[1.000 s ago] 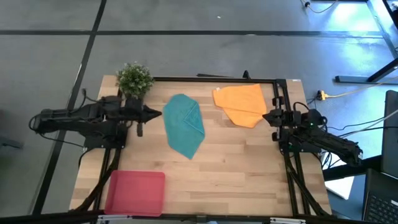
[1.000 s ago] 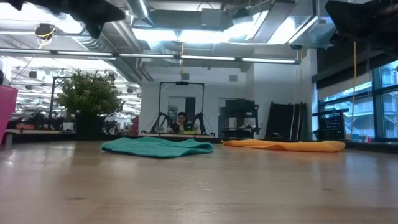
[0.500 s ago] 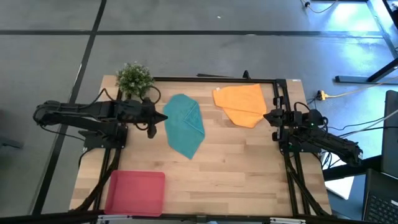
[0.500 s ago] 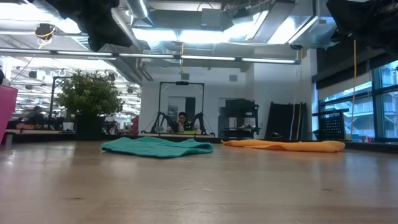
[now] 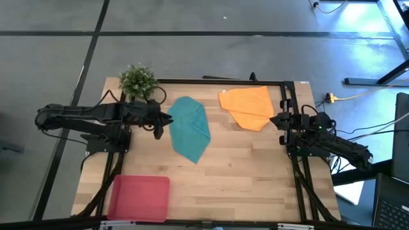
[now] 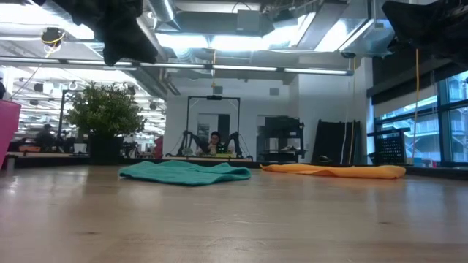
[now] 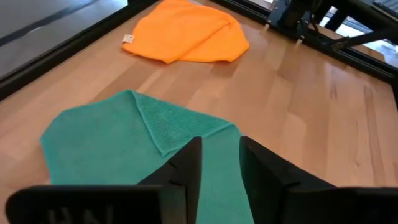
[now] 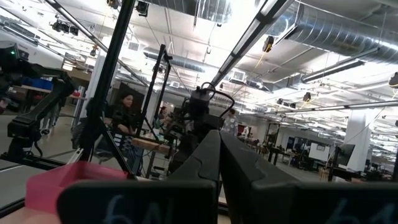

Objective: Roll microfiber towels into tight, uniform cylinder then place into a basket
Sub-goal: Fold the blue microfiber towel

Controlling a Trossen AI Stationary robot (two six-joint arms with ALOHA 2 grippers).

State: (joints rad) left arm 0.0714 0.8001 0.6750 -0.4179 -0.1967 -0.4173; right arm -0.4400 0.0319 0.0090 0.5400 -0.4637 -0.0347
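Lying flat near the middle of the wooden table (image 5: 255,172) is the teal towel (image 5: 190,128), a soft, fuzzy cloth with one corner folded over, so it looks a bit like a kite. The orange towel (image 5: 248,107) lies near the far edge, close to the black rail, and it is folded loosely too. The two towels are near each other but do not touch, and bare wood shows between them. The red-pink basket (image 5: 139,197) sits at the near left corner, well apart from both towels, with lots of open wood between. It is flat and shaped like a box lid with low sides. The left gripper (image 5: 164,119) hangs just beside the left edge of the teal towel, above it. Its two dark fingers (image 7: 186,168) are a little way apart, with teal cloth showing in the gap, and they hold nothing. The right gripper (image 5: 277,119) waits up in the air by the right edge of the table, next to the orange towel. Its fingers are pressed together and empty. A small green plant (image 5: 138,80) with bushy leaves stands at the far left corner.
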